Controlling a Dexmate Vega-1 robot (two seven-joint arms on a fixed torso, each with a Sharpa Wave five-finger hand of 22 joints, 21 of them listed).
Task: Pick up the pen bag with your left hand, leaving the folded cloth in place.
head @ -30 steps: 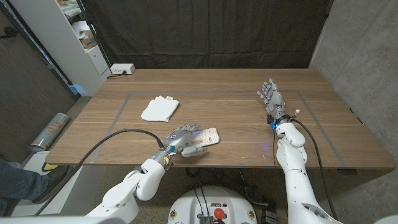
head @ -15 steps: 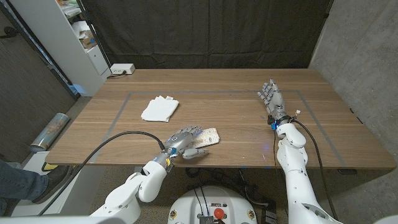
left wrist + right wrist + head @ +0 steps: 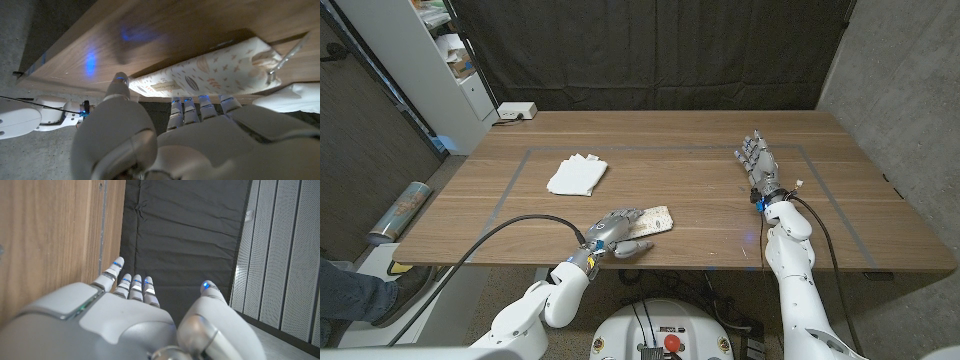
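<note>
The pen bag [image 3: 650, 220] is cream with a small printed pattern of leaf shapes and crosses; a label strip on its side carries writing too small to read; a cord hangs from one end in the left wrist view. It lies near the front edge of the wooden surface [image 3: 700, 190], in front of the folded cloth [image 3: 577, 174] and well apart from it. The left robot hand [image 3: 617, 230] is at the bag's near end, fingers [image 3: 209, 102] against one side and thumb on the other; it is open and not gripping. The right robot hand [image 3: 757, 158] is raised above the surface at the far right, fingers spread, holding nothing.
</note>
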